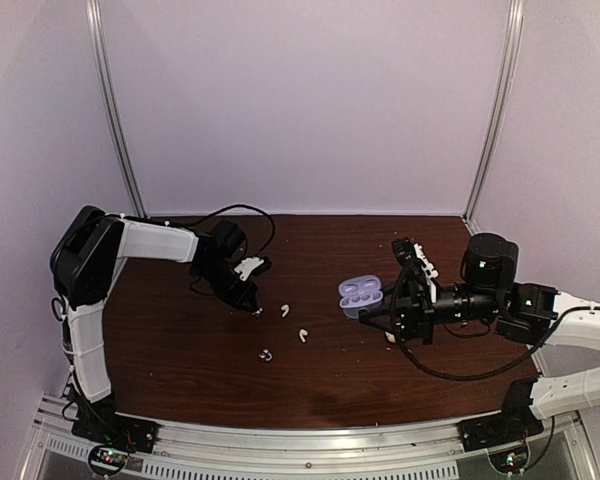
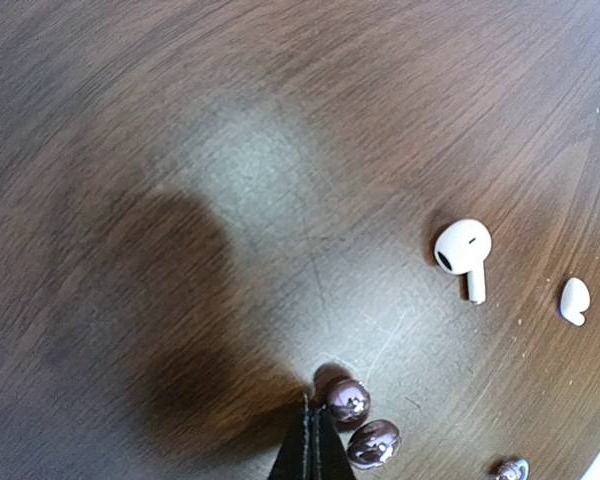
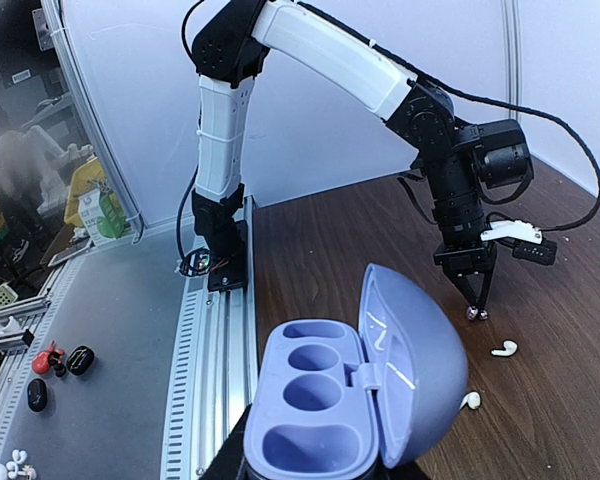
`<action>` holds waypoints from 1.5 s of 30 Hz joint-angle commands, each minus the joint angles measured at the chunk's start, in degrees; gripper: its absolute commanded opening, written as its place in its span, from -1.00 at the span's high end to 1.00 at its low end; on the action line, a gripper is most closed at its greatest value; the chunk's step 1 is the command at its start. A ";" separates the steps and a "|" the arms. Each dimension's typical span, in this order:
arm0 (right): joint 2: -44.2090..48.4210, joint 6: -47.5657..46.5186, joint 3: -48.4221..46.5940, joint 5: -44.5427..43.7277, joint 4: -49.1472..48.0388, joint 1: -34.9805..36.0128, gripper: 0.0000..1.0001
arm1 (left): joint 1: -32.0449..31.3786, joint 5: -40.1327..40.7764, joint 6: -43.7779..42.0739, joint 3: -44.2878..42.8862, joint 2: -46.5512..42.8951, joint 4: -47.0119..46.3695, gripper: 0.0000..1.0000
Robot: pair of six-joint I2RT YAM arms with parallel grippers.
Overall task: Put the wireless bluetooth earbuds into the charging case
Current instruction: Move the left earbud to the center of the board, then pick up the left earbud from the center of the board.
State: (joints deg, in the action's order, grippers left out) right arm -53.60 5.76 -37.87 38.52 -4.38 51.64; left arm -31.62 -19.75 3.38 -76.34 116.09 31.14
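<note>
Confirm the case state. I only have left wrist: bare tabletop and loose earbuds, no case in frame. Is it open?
Observer: Open. The charging case, held by the right gripper, has its lid hinged right back.
Operator: Anything seated in it?
Observer: No. In right wrist, the wells that show are all empty.
</note>
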 commanded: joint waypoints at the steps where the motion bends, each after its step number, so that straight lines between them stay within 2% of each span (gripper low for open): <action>1: 0.97 -0.40 0.15 -0.88 -0.45 -0.31 1.00 | -0.46 0.44 0.81 1.98 -0.31 2.44 1.00; 10: 1.22 -0.13 0.22 -1.49 -0.53 -0.30 1.00 | -0.46 0.43 0.61 2.51 -6.75 0.44 1.00; 17: 0.83 0.04 -0.09 -1.52 -0.64 -0.34 1.00 | -0.55 4.11 1.33 2.50 -9.48 1.78 1.00; 18: 0.79 0.04 -0.19 -1.52 -0.51 -0.31 1.00 | -0.55 4.55 2.69 2.20 -9.14 2.34 0.93; 19: 0.86 0.04 -0.32 -1.52 -0.46 -0.31 1.00 | -0.60 4.34 4.39 2.44 -9.11 2.20 0.77; 21: 0.89 0.00 -0.32 -1.74 -0.30 -0.31 1.00 | -0.72 3.94 7.55 4.65 -10.25 0.33 0.57; 23: 0.96 0.12 -0.36 -1.93 -0.04 -0.31 1.00 | -0.80 2.41 10.19 6.94 -11.44 -1.89 0.46; 28: 1.06 0.27 -0.19 -1.92 -0.13 -0.29 1.00 | -1.76 1.48 15.72 10.81 -12.46 -7.09 0.35; 32: 0.78 0.21 -0.28 -1.70 -0.10 -0.31 1.00 | -2.71 1.49 17.04 11.34 -11.10 -8.89 0.27; 45: 1.31 0.26 -0.28 -1.79 0.34 -0.31 1.00 | -2.84 6.07 20.67 9.98 -7.93 -11.51 0.24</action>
State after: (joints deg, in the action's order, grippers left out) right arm -53.56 5.85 -37.87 37.26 -3.75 51.64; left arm -34.35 -15.90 22.06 -65.14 106.54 22.09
